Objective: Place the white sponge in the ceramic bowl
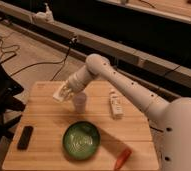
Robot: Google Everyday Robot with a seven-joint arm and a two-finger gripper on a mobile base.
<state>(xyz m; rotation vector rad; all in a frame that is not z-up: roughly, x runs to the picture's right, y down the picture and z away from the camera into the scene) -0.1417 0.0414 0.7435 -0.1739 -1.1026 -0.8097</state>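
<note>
White sponge [58,95] perhaps at pincer [66,92], table [39,90] edge

**Body Condition: Arm and Shell**

My arm [124,85] is off-white throughout, made of smooth, round tubular links. A bulbous ball-shaped joint [96,64] caps the bend. Small dark dots run along the long link; screws or holes, I cannot tell which. My base shell [184,135] is broad, rounded and the same white, with a few dark dots near its edge. My gripper [65,93], pale, ends the arm above the far left part of the wooden table [39,130].
</note>
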